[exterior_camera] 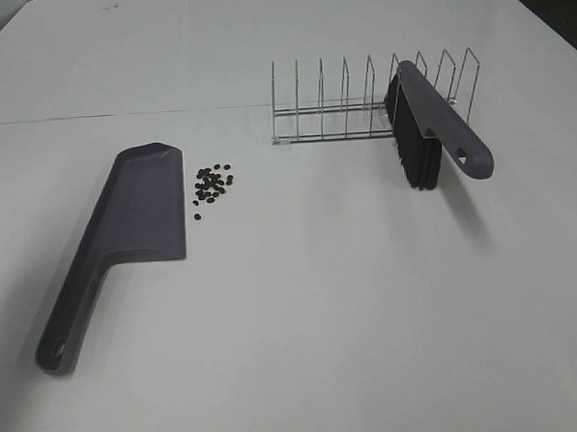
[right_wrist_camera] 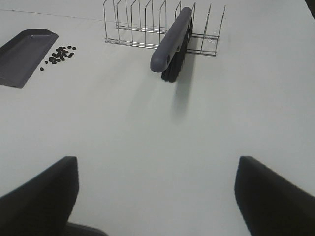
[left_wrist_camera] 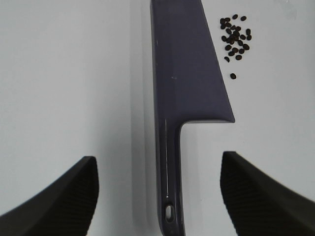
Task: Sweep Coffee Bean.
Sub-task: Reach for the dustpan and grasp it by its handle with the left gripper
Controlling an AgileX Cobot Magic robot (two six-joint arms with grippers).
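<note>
Coffee beans (exterior_camera: 212,181) clustered on bench (exterior_camera: 323,321), just beside dustpan (exterior_camera: 138,209) long edge, none in it. Left end effector (left_wrist_camera: 157,160) released, jaws astride pan handle, not touching. Right end effector (right_wrist_camera: 156,160) released, empty, well short of brush (exterior_camera: 429,122) leaning in wire rack (exterior_camera: 331,107). Risks — off-centre close twists pan, scatters beans; brush snags wires, drags rack.
</note>
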